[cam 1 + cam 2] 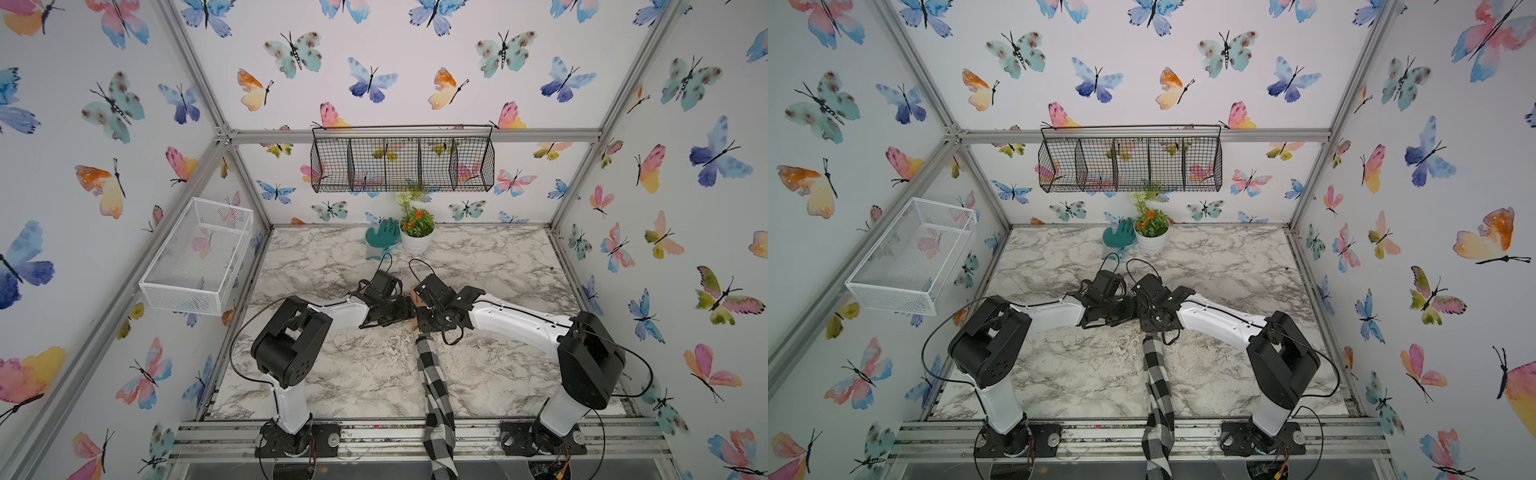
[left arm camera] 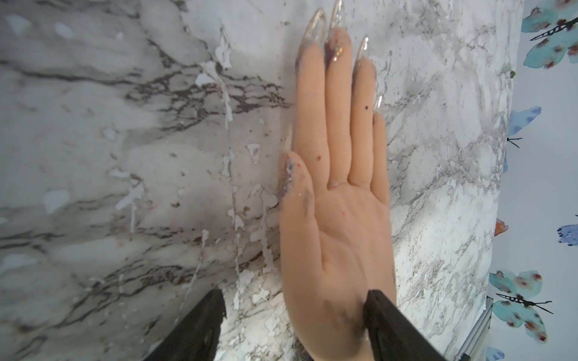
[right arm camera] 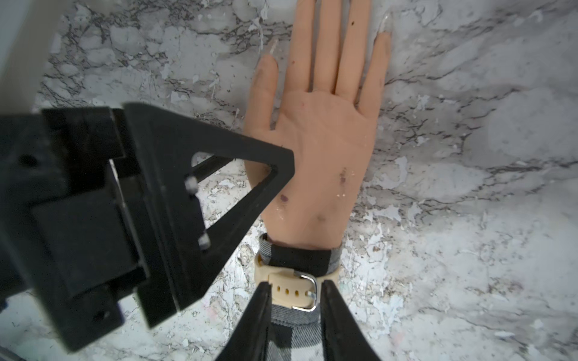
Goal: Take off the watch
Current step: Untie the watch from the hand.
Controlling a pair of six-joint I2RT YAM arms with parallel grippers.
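the watch (image 3: 291, 292) is buckled round the wrist of a mannequin hand (image 3: 322, 140), over the cuff of a black-and-white checked sleeve (image 3: 297, 337), and the stretch of it in view lies straight between the two fingers of the right gripper (image 3: 295, 283). only its beige strap (image 3: 281, 292) shows, with three punched holes and a silver buckle (image 3: 309, 293); the case is out of sight. one right finger (image 3: 259, 312) stands at the holed end of that stretch, its mate hard by the buckle, with a narrow gap between them that the strap fills. they look to touch it on both sides, but whether they truly pinch it i cannot tell.

the left gripper (image 2: 295, 293) stands well open. one of its fingers (image 2: 384, 322) lies over the heel of the palm, and the other (image 2: 203, 328) is off to the thumb side above the marble tabletop (image 2: 125, 156), clear of the hand; most of the palm's width sits between them and nothing is gripped. in the right wrist view that gripper's pointed tip reaches over the base of the thumb, just ahead of the right fingers and apart from the strap.

the hand lies palm up on the marble. in both top views the two grippers crowd over it and hide the watch
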